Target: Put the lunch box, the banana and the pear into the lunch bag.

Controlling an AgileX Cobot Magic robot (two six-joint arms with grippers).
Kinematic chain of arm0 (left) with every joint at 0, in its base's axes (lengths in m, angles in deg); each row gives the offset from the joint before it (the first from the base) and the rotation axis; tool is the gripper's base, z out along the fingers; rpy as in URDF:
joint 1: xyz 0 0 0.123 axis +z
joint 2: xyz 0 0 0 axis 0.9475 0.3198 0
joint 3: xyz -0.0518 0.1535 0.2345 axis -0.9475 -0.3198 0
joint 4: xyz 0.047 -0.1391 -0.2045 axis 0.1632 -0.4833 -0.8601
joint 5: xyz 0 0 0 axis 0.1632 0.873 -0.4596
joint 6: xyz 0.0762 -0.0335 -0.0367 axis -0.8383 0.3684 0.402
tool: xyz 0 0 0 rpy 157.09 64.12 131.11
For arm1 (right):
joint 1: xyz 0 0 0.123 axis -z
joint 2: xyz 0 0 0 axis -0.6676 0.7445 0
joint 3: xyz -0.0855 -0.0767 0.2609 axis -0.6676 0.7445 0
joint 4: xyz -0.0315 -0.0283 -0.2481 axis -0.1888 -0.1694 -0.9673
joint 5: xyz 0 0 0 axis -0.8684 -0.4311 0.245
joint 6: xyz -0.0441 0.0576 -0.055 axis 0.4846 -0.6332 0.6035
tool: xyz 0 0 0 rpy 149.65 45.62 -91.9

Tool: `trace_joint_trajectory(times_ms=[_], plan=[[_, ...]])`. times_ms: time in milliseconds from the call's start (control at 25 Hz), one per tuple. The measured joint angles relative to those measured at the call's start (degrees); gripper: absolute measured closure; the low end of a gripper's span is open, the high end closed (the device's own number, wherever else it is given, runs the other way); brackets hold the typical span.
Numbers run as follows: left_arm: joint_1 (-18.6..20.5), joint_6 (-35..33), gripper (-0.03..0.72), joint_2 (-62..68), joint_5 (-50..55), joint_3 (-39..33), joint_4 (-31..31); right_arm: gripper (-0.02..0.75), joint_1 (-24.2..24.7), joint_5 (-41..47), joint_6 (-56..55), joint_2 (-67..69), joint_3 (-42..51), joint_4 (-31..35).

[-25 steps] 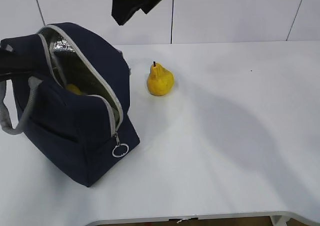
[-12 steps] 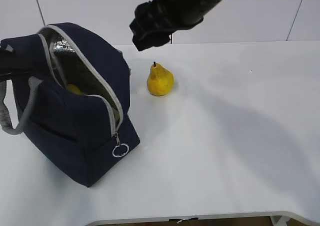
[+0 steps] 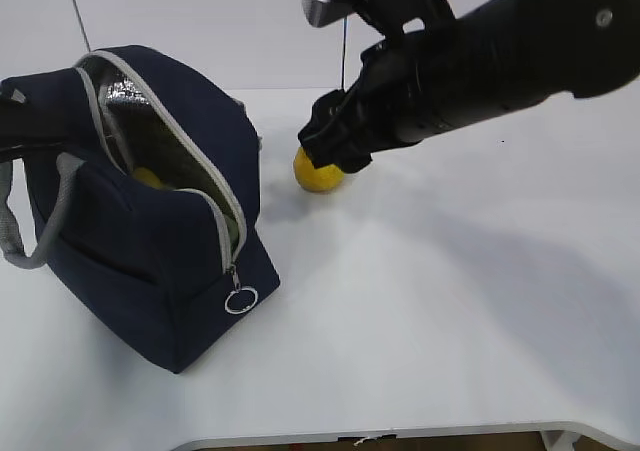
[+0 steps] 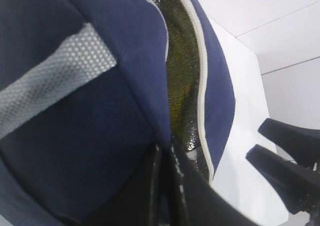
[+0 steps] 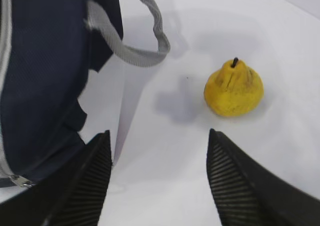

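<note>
The navy lunch bag (image 3: 170, 271) stands open at the left, its foil lining showing. A yellow bit of the banana (image 3: 148, 178) lies inside. My left gripper (image 4: 164, 148) is shut on the bag's fabric rim (image 4: 150, 85) and holds the mouth open. The pear (image 3: 318, 176) stands upright on the table just right of the bag, its top hidden by my right arm. My right gripper (image 5: 159, 136) hangs open above the table; the pear (image 5: 233, 89) is ahead of it and lower down, untouched. The lunch box is out of view.
The white table (image 3: 450, 301) stretches right and forward of the pear. The bag's grey handle (image 5: 145, 55) hangs at its left side. A ring zipper pull (image 3: 240, 299) hangs at the bag's front corner. A white wall (image 3: 200, 11) stands behind.
My right arm has come down from the top of the view toward the pear and now covers its upper part. The bag, the pear and the left gripper have stayed put.
</note>
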Motion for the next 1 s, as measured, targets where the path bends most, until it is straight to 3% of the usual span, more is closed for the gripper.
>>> trace_joint_trajectory(times_ms=[480,720,1000], plan=[[0.00,-0.14,0.705,0.00,-0.62,0.00,0.00,0.243,0.00,-23.43,-0.36,0.00,13.07,0.52],[0.00,-0.24,0.705,0.00,-0.76,0.00,0.00,0.243,0.00,-39.60,-2.33,0.12,18.89,2.49],[0.00,-0.24,0.705,0.00,-0.89,0.00,0.00,0.244,0.00,-54.25,-2.56,4.46,21.33,2.86]])
